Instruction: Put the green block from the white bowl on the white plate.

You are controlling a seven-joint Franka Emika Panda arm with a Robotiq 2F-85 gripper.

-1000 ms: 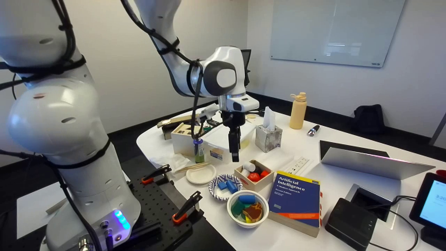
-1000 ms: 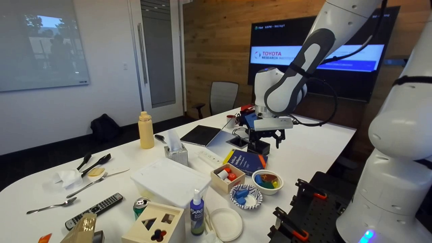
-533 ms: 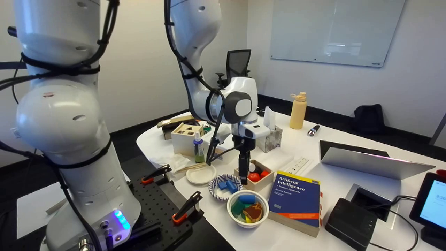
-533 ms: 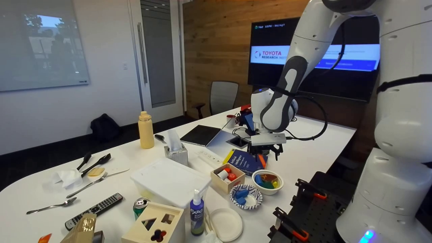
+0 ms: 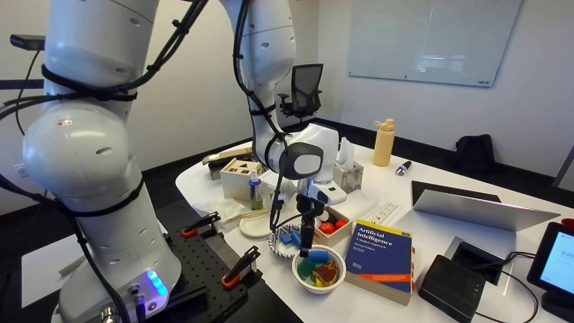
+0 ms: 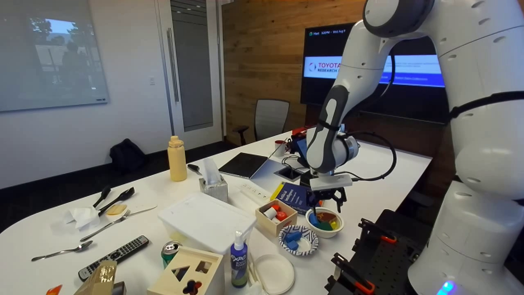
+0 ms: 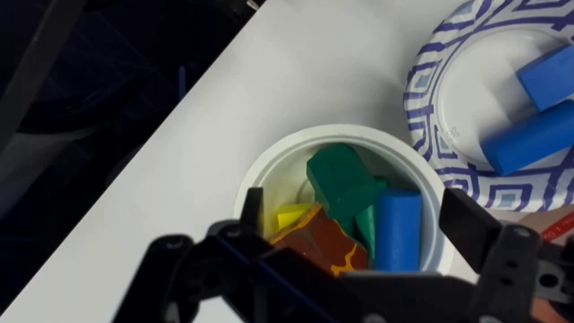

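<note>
The white bowl [image 5: 320, 289] stands near the table edge and also shows in an exterior view [image 6: 327, 234] and the wrist view [image 7: 341, 130]. In it the green block [image 7: 338, 172] leans on other green pieces [image 7: 367, 224], beside a blue cylinder [image 7: 398, 231], a brown-orange piece [image 7: 318, 237] and a yellow piece [image 7: 289, 215]. My gripper [image 7: 354, 199] is open and empty above the bowl, one finger on each side of the contents. In both exterior views the gripper [image 5: 306, 252] is just above the bowl's rim [image 6: 327, 208]. The white plate [image 6: 275, 272] lies empty beyond the patterned bowl.
A patterned bowl [image 6: 305, 246] with blue blocks stands beside the white bowl, close to my gripper. A wooden box [image 6: 276, 225] with red and white pieces and a thick blue book [image 5: 379, 255] stand nearby. Black clamps [image 5: 242, 267] stick up near the table edge.
My gripper has come down and toward the robot base, from high above the table to just above the white bowl. The objects on the table have not moved.
</note>
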